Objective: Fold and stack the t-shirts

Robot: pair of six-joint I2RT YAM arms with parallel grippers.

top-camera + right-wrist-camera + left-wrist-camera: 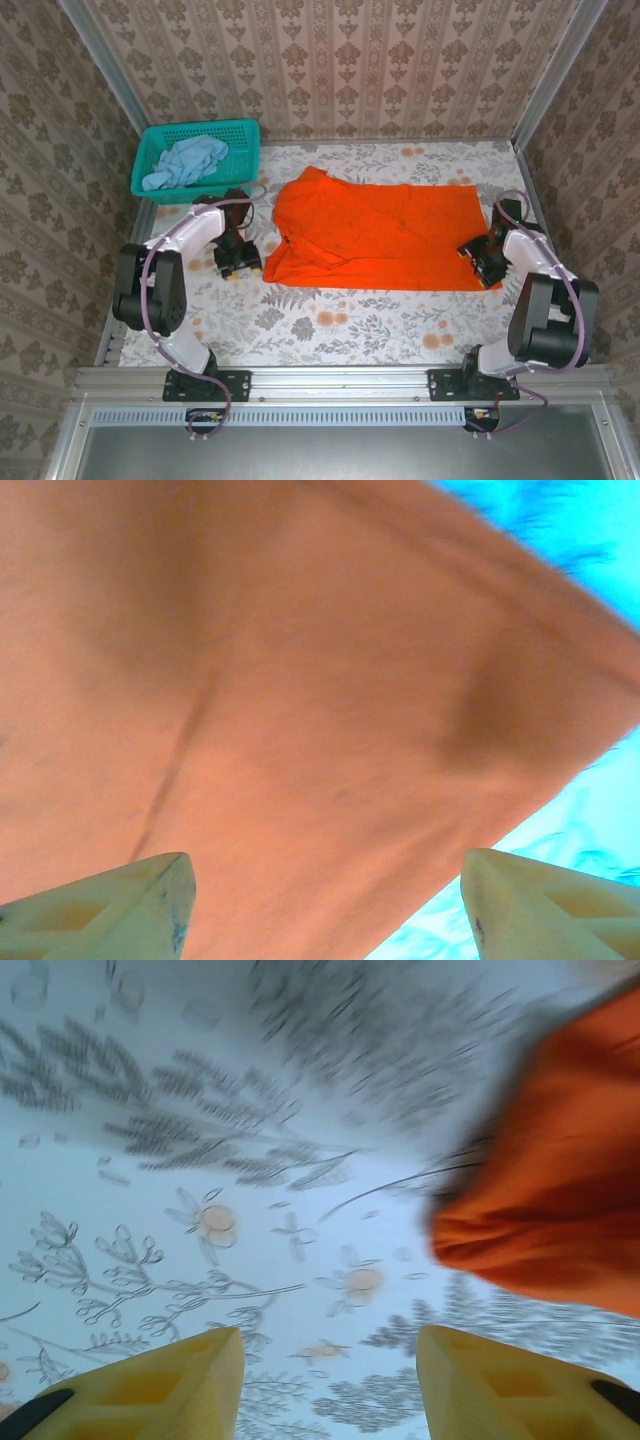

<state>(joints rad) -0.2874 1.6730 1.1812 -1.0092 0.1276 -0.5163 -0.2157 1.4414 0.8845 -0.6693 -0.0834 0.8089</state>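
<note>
Orange t-shirt [375,235] spread flat, lengthwise left-right

**Two shirts, neither folded**

You have the orange t-shirt [375,235] spread mostly flat across the middle of the counter [340,322], with its left end rumpled. Your pale blue t-shirt [185,163] lies crumpled inside the teal basket [247,150] at the far left corner.

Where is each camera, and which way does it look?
Top camera: high behind the robot, looking down at the left arm, right arm, table, orange t-shirt and basket holding the pale blue t-shirt.
Left wrist camera: on the left arm, looking down past its open left hand at the table and the orange t-shirt's edge.
Right wrist camera: on the right arm, looking past its open right hand at orange cloth.
Shared: all three see the orange t-shirt.
</note>
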